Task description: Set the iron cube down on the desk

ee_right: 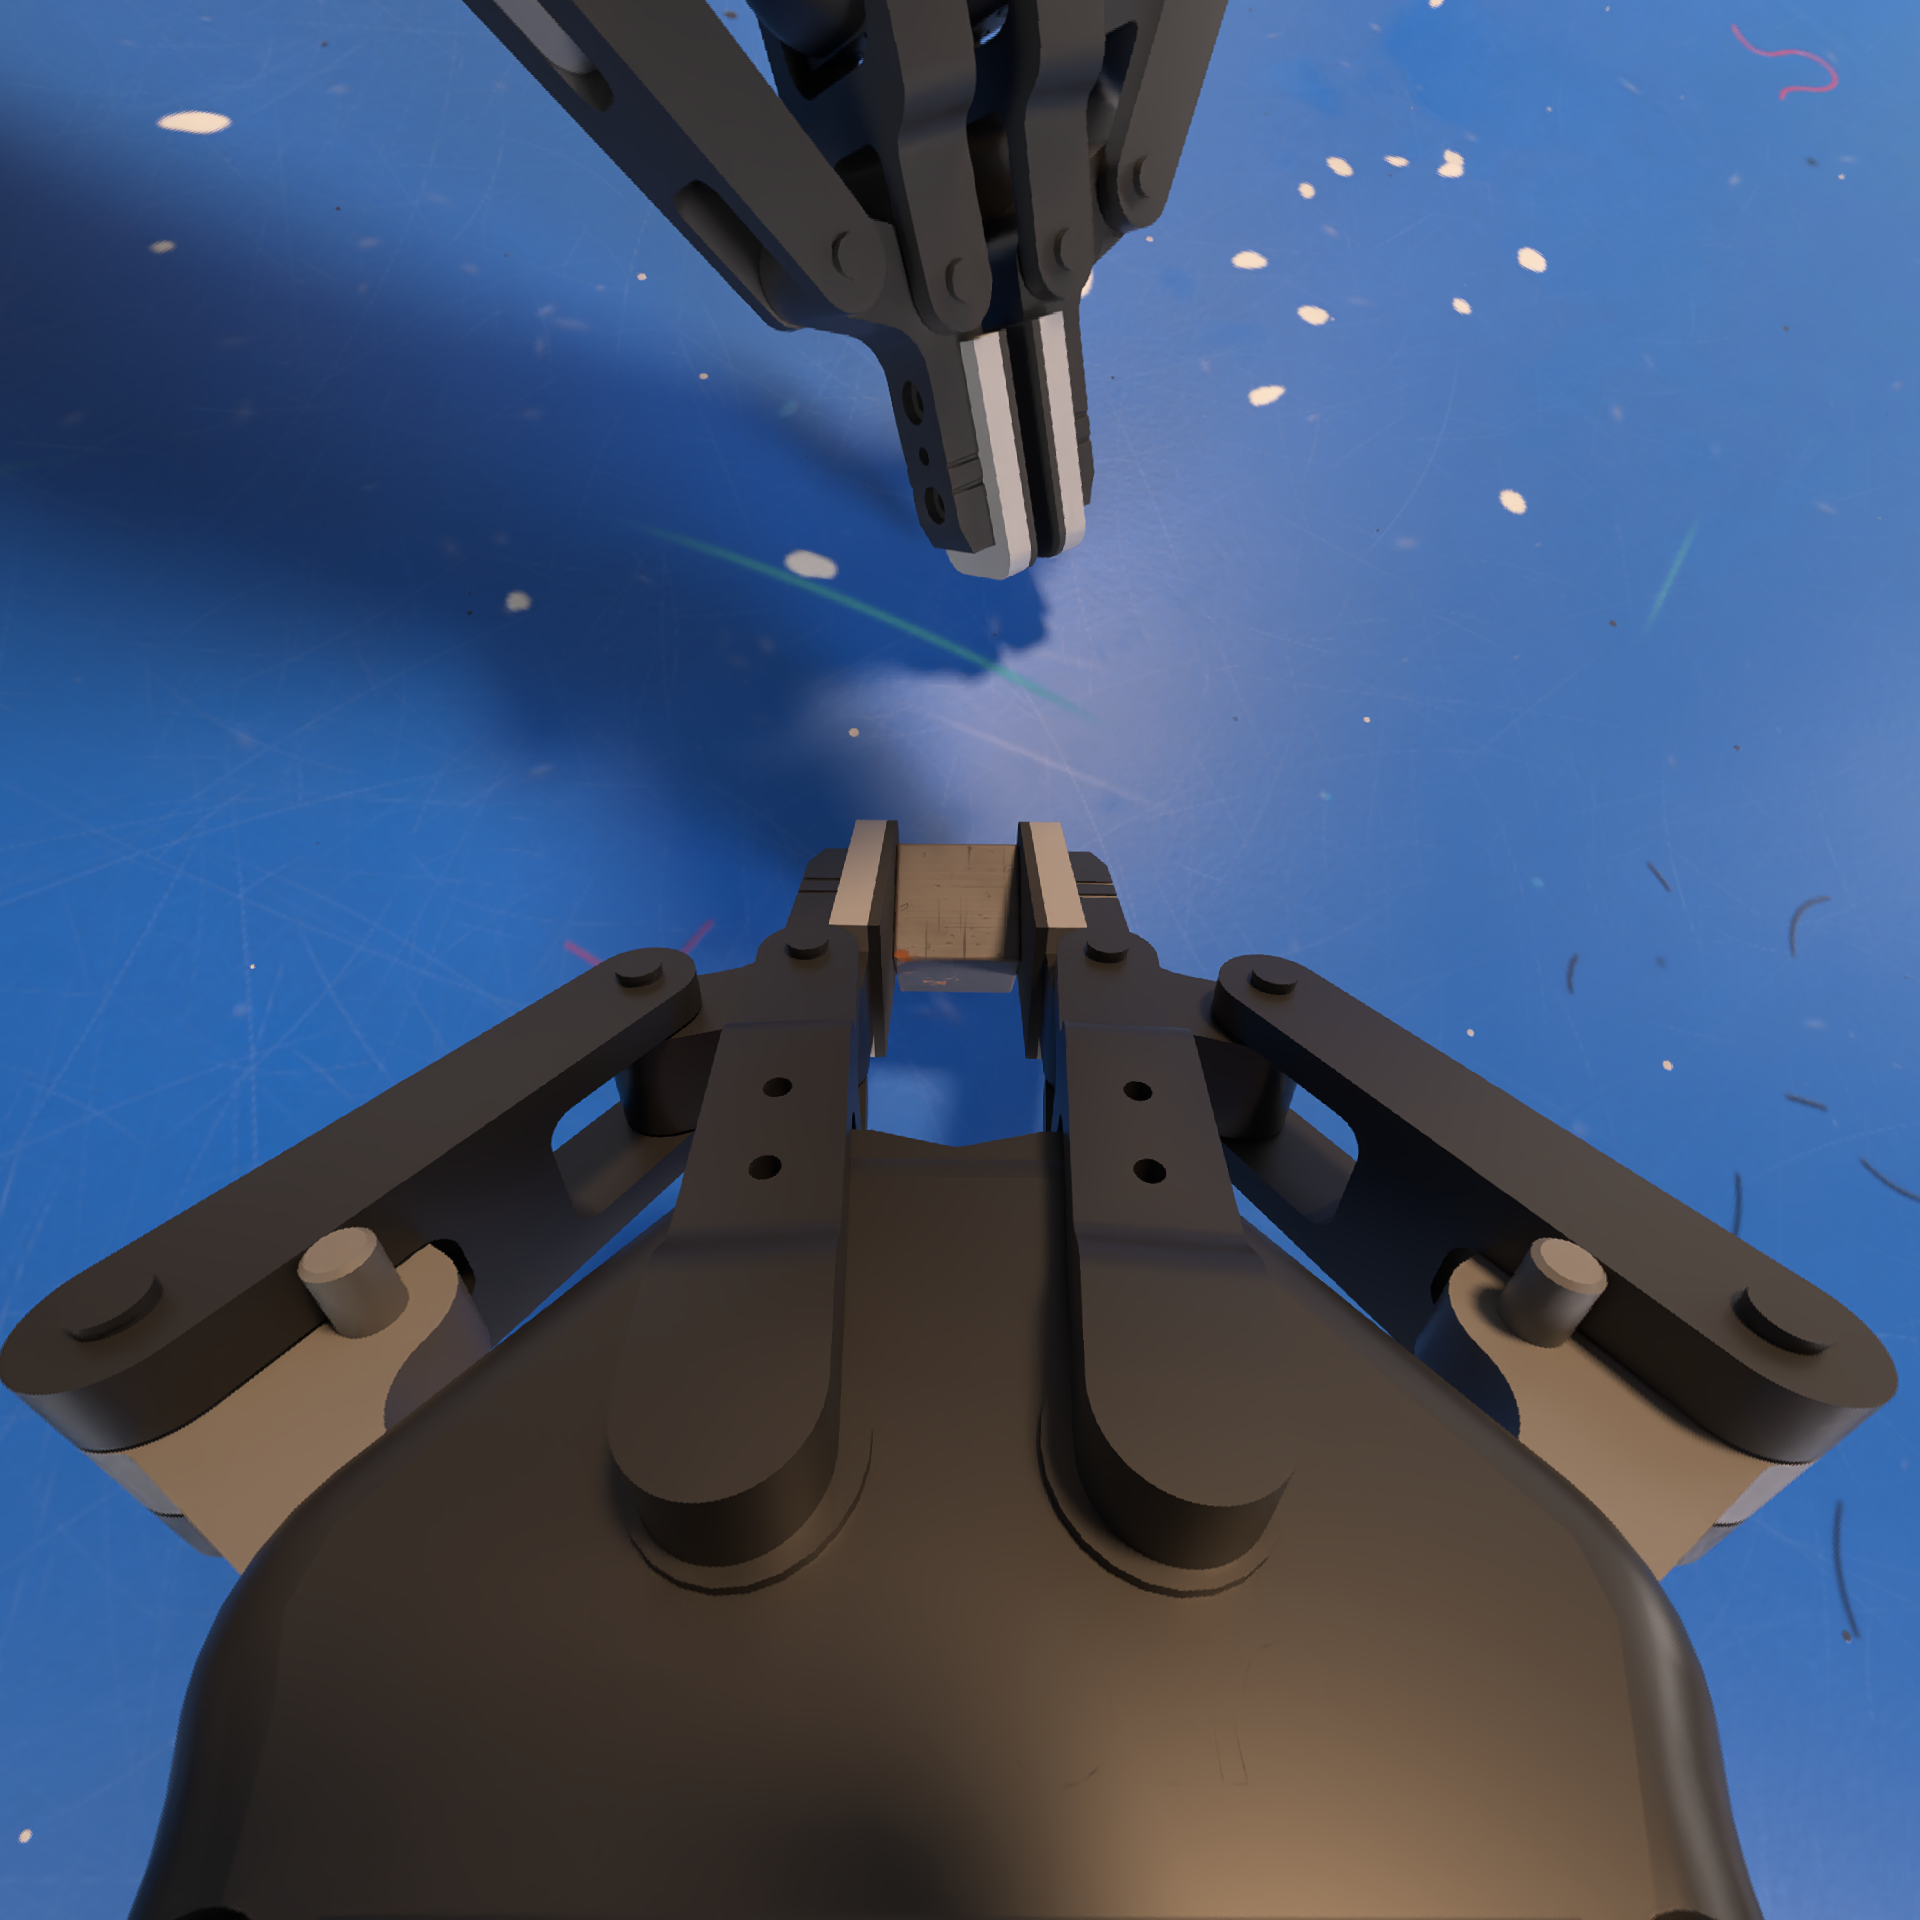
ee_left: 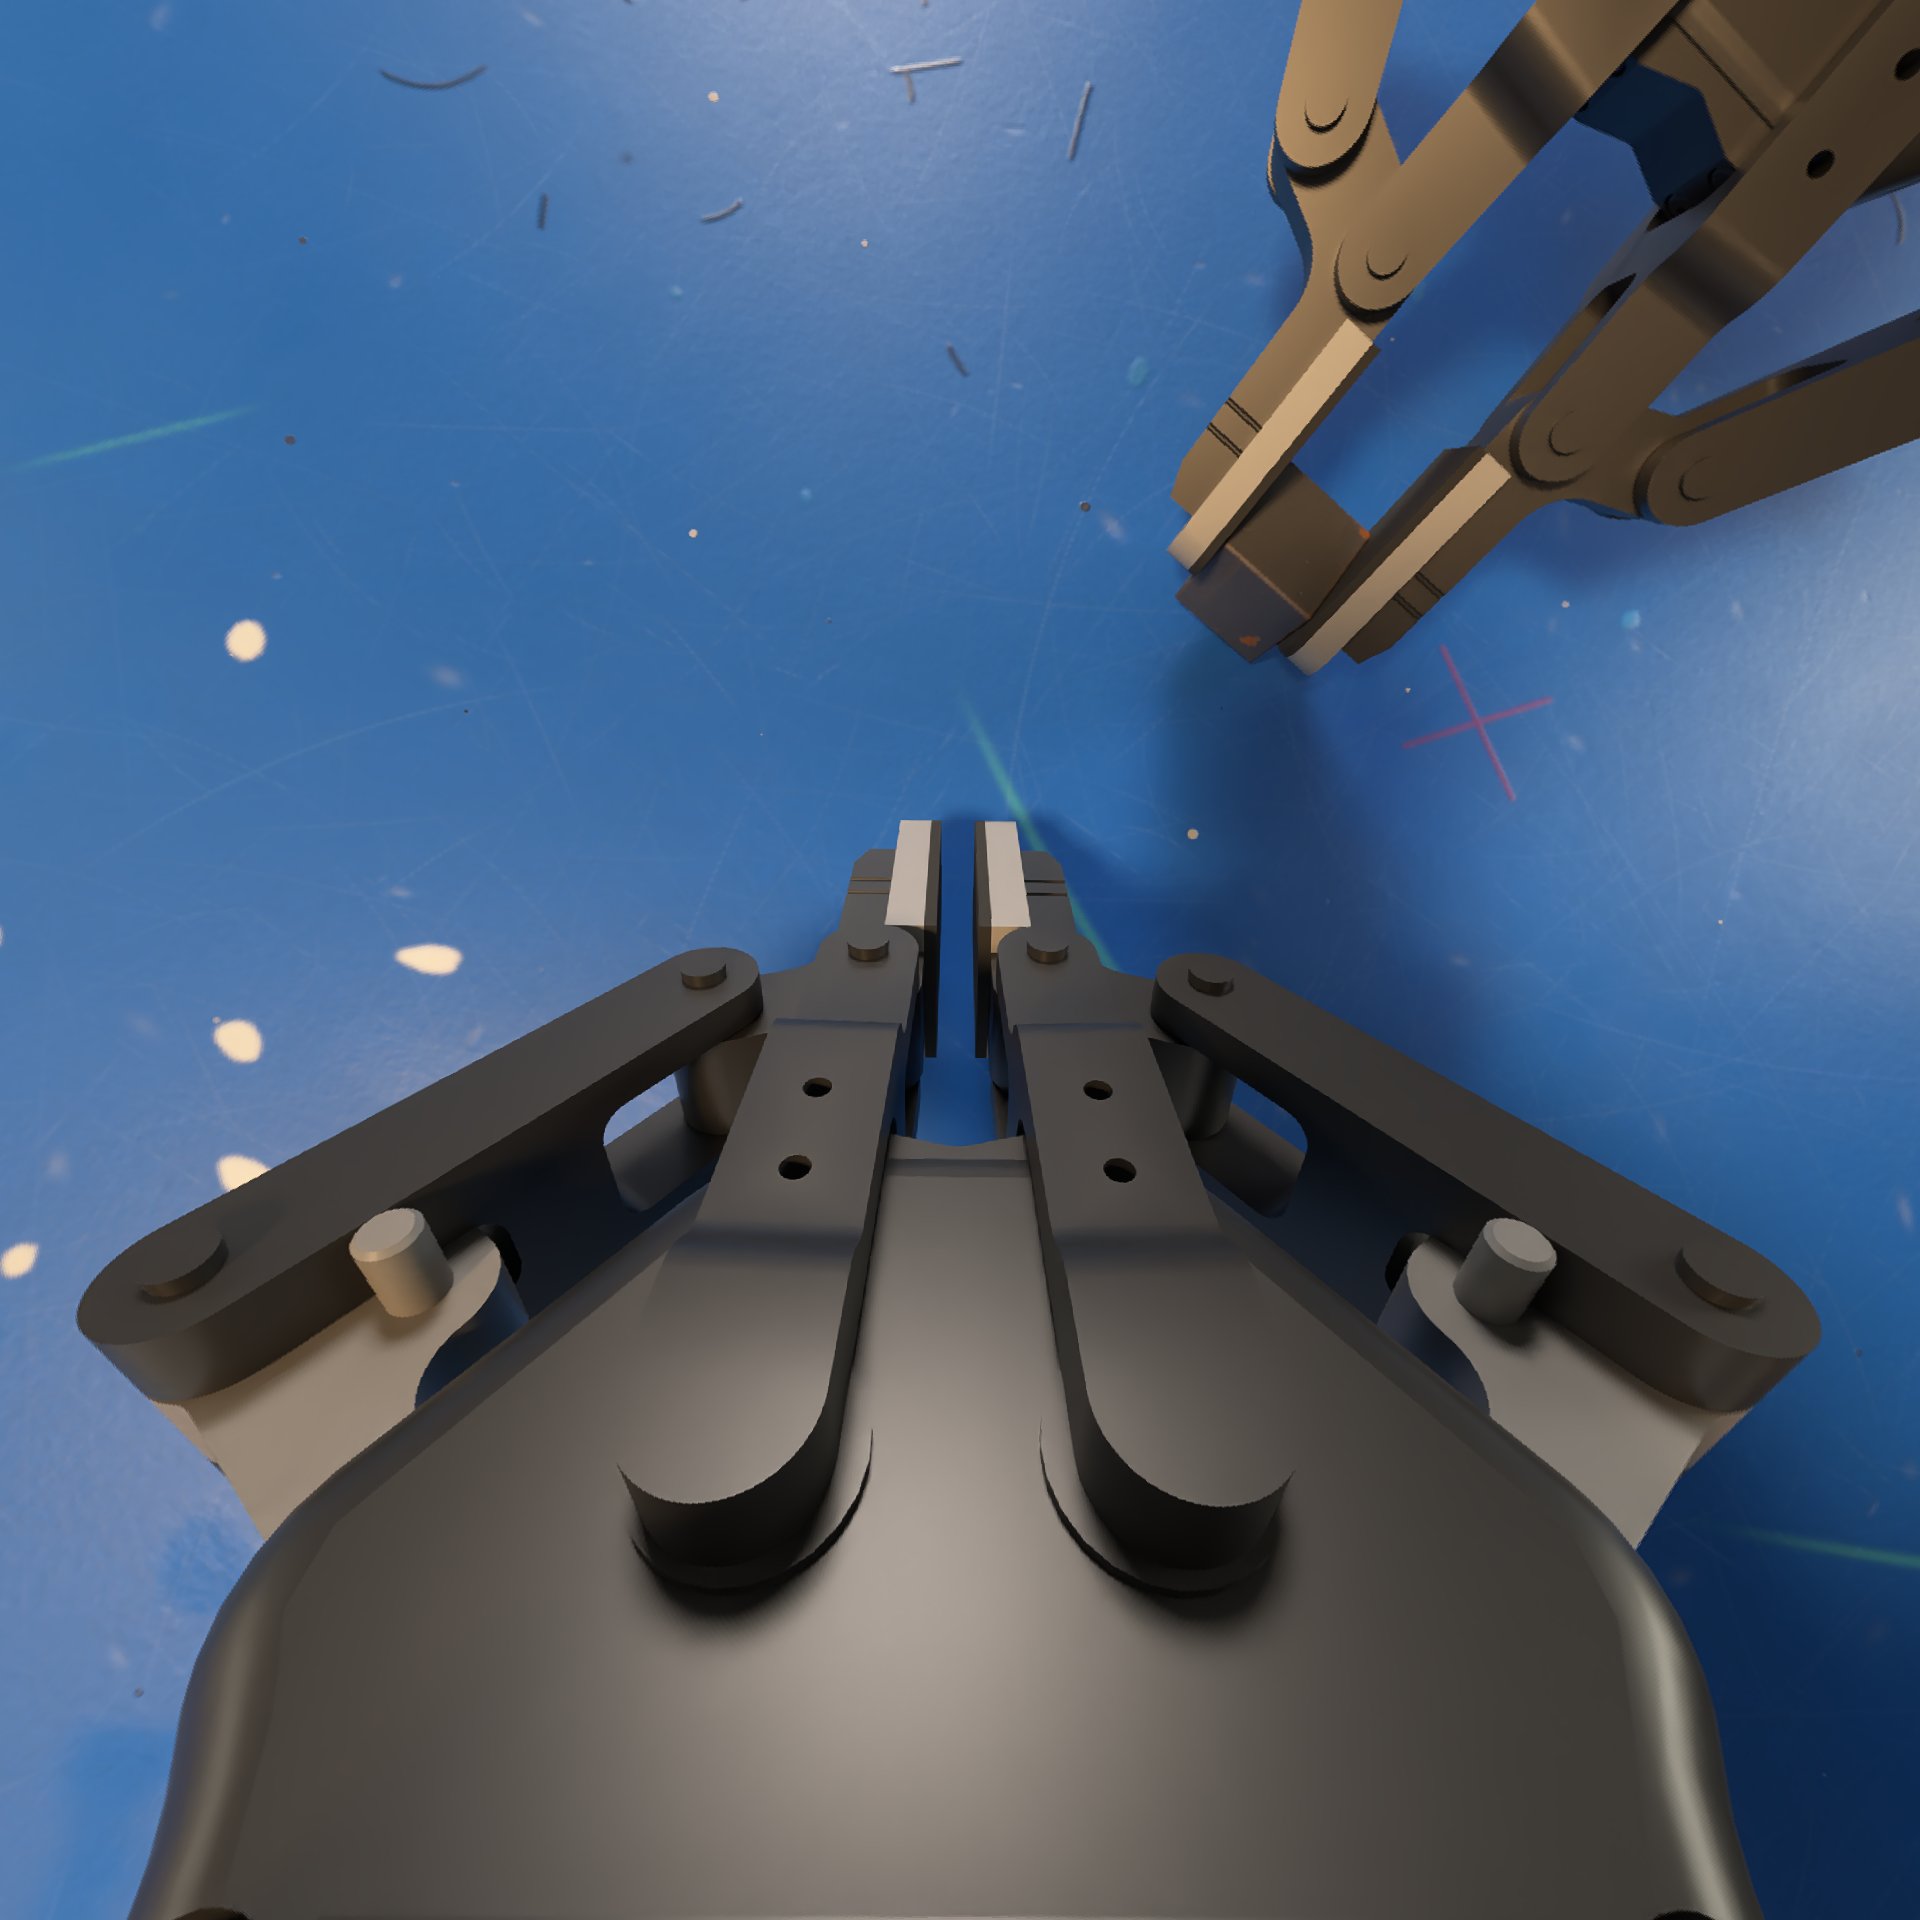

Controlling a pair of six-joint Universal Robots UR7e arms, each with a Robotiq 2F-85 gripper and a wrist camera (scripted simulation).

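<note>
Left wrist view: the left gripper (ee_left: 957,883) sits at centre, its two fingers nearly together with nothing between them, above the desk (ee_left: 520,520). The right gripper (ee_left: 1262,608) stands at 2 o'clock from it, well apart, entering from the upper right corner. The iron cube (ee_left: 1273,566) sits between that gripper's fingertips, above the desk surface.

Right wrist view: the right gripper (ee_right: 957,883) lies at centre with the iron cube (ee_right: 956,899) between its pads, touching both. The left gripper (ee_right: 1023,540) stands at 12 o'clock beyond the cube, apart from it, pointing down toward the desk (ee_right: 1455,779).
</note>
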